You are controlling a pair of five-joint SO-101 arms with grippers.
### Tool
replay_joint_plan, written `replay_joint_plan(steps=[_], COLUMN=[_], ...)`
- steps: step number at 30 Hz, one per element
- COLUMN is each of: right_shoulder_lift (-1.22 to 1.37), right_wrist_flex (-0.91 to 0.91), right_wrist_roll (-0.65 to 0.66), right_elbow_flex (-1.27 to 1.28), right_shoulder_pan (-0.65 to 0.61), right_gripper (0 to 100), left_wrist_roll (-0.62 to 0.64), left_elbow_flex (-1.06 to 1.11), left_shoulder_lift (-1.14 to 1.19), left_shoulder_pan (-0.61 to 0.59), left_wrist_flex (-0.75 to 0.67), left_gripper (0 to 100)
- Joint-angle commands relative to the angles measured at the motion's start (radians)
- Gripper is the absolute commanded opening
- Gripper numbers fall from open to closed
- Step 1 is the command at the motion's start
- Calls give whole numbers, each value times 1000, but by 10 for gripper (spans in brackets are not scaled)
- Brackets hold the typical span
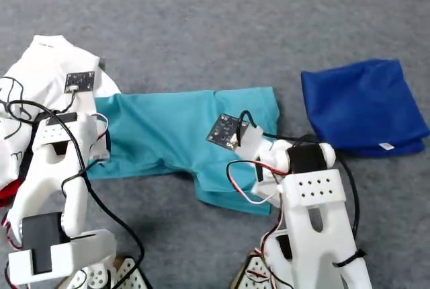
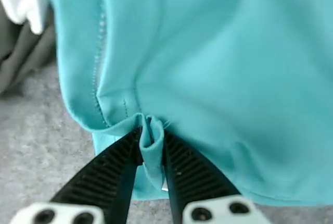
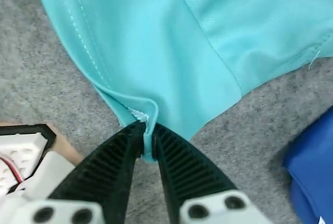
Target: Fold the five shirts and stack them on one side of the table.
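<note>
The high camera looks down over the table (image 1: 201, 33) and my arms. Wrist cameras sit close behind my left gripper (image 2: 151, 134) and right gripper (image 3: 148, 129), facing past them onto the teal shirt (image 1: 168, 131) all views share.

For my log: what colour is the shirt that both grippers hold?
The shirt is plain teal, clearest in the high view.
</note>
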Motion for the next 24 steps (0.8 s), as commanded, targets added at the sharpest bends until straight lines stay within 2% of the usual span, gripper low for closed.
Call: replay_joint_plan(steps=[1,4,6,10,12,15,18,20,21,23,24], right_shoulder_lift=[-19,-19,-21,-58,-110,-183,-220,-205,-185,-104,-42], right_wrist_flex=[-2,20,40,55,52,55,48,23,0,-46,-60], right_wrist_roll=[29,68,86,89,91,92,84,78,61,20,8], right_elbow_flex=[-1,-1,-7,-8,-10,-18,-61,-119,-153,-229,-269], right_shoulder_pan=[16,10,10,8,8,-4,-8,-7,-7,-7,-7], right_gripper=[2,8,53,191,215,214,211,166,118,11,2], left_wrist_roll=[-37,-66,-75,-97,-97,-98,-100,-92,-72,52,117], left_elbow_flex=[-2,-9,-18,-101,-173,-295,-407,-486,-534,-634,-669], left_shoulder_lift=[-2,-4,-5,-7,-4,-4,-4,-12,-12,-2,7], left_shoulder_pan=[-6,-6,-9,-61,-118,-183,-195,-187,-183,-157,-140], left_wrist_flex=[43,77,100,226,275,374,485,534,545,546,540], left_gripper=[19,22,39,187,191,194,189,182,154,45,7])
